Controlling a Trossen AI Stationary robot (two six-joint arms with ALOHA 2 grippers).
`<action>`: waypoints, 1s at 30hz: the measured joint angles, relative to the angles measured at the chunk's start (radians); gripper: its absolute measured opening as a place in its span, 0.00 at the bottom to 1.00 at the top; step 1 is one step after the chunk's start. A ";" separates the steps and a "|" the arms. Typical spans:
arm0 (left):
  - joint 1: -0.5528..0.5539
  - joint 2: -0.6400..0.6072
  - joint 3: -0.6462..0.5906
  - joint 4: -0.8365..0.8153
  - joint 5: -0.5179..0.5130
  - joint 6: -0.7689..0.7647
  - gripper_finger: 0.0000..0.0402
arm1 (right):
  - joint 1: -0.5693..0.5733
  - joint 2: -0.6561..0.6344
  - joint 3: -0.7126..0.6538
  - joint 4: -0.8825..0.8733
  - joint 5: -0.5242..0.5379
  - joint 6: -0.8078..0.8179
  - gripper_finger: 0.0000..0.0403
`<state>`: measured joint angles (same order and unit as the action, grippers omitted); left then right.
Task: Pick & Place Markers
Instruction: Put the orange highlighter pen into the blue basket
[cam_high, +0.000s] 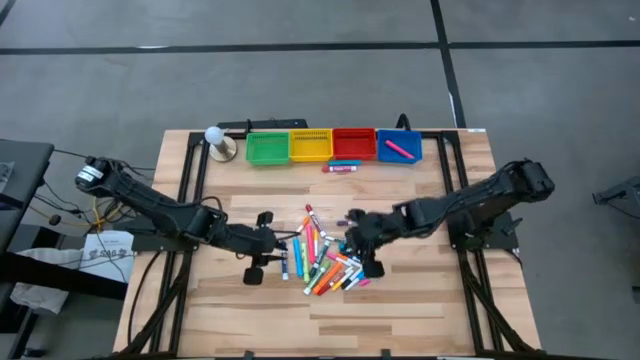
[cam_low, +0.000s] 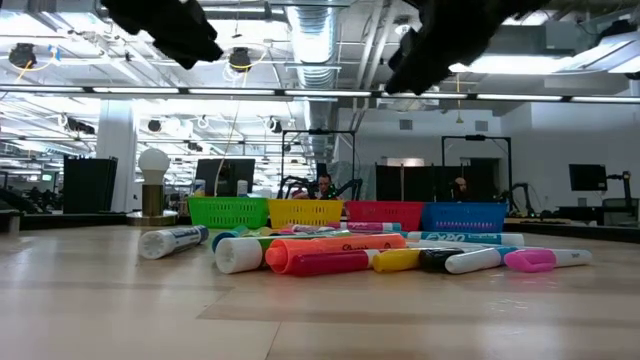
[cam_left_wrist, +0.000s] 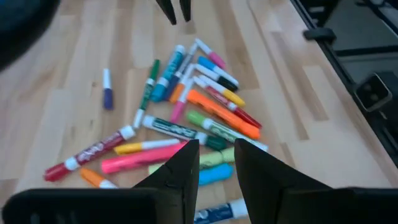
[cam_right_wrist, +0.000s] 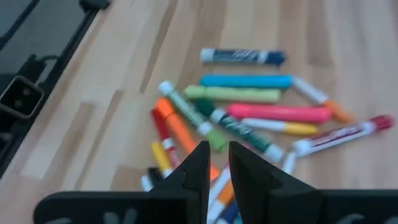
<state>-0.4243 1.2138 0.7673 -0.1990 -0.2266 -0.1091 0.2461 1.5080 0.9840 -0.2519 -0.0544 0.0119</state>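
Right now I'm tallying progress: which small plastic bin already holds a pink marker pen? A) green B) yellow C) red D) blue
D: in the high view a pink marker pen lies inside the blue plastic bin, while the other three bins show nothing inside.

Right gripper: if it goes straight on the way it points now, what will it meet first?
Most likely the pile of markers. The right gripper hovers above it, jaws a narrow gap apart, nothing between them; the green-and-white marker or the orange one lies nearest that line. Depth is unclear.
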 joint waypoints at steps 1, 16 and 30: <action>-0.006 0.000 -0.003 0.002 0.000 0.000 0.25 | 0.014 0.020 0.007 0.001 0.002 0.020 0.13; -0.015 0.000 -0.006 0.096 -0.006 -0.102 0.25 | 0.074 0.250 0.123 -0.016 0.002 0.059 0.13; -0.015 0.000 -0.006 0.119 -0.005 -0.113 0.25 | 0.050 0.289 0.170 -0.095 0.001 -0.026 0.16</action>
<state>-0.4397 1.2140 0.7609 -0.0803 -0.2319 -0.2222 0.2966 1.7965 1.1542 -0.3471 -0.0529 -0.0145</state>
